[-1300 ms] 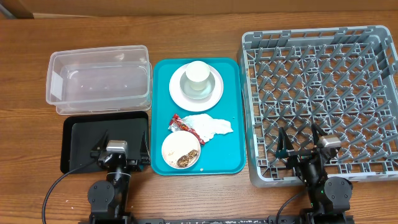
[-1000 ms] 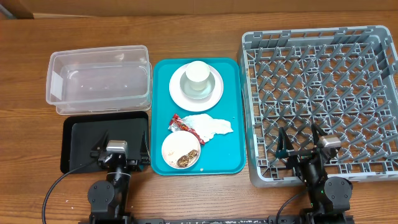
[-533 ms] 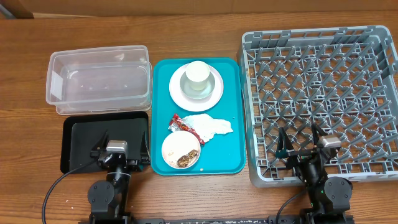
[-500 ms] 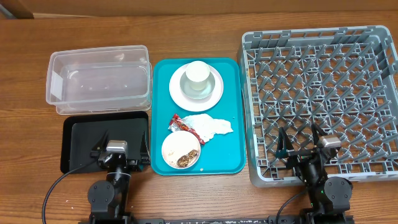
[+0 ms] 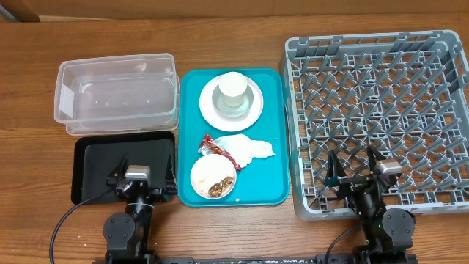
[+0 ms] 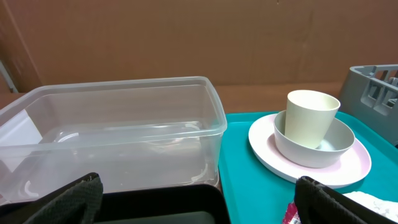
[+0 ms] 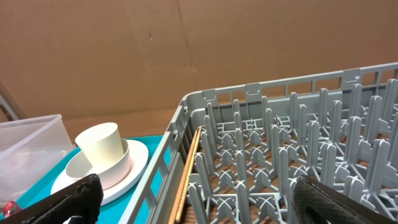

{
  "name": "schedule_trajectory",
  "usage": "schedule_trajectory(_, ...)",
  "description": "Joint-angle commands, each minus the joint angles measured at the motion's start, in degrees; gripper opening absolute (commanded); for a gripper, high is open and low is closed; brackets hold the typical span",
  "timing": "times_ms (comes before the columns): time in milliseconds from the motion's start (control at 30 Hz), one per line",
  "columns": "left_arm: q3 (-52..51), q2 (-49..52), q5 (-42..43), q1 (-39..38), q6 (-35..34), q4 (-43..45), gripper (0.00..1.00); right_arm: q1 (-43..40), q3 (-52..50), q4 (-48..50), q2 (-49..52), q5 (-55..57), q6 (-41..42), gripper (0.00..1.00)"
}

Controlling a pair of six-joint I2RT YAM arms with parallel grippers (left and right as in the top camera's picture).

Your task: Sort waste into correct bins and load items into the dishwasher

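- Overhead: the left gripper (image 5: 144, 173) is spread wide with nothing between its fingers. It hangs over the near right part of the black bin (image 5: 95, 158).
- Straight ahead of it, past the black bin's far edge, lies the clear plastic bin (image 5: 117, 95).
- The teal tray (image 5: 272, 103) lies to this gripper's right. On it, the small plate with food scraps (image 5: 213, 177) sits just beside the gripper.
- A little further ahead lie the red wrapper (image 5: 210, 146) and the crumpled napkin (image 5: 249, 149), touching each other.
- Ahead and to the right, at the tray's far end, the cup (image 5: 233, 86) stands upright in the bowl (image 5: 248, 107) on the white plate (image 5: 207, 110).
- The right gripper (image 5: 352, 166) is also fully spread and grips nothing. It hangs over the near left corner of the grey dish rack (image 5: 381, 81), which stretches ahead and to its right. The teal tray lies to its left.
- Left wrist: its dark fingers (image 6: 68, 202) show in the two lower corners, far apart, with nothing held between them.
- The clear plastic bin is ahead and to the left, and the cup, bowl and plate are ahead and to the right. A bit of the red wrapper lies close to the right finger.
- Right wrist: its fingers (image 7: 348, 208) are likewise wide apart and hold nothing.
- The rack's pegs fill the space ahead and to the right. The cup, bowl and plate are ahead and to the left, beyond the rack's wall.
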Motion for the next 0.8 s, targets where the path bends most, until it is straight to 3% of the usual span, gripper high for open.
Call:
schedule_trajectory(0, -0.3, -0.6, -0.4, -0.4, 0.9, 0.0, 1.0, 0.2, -0.6, 0.3, -0.6, 0.5, 0.1, 1.0)
schedule_trajectory(767, -0.3, -0.6, -2.7, -0.4, 1.1, -0.1, 1.0, 0.2, -0.6, 0.3, -0.6, 0.5, 0.1, 1.0)
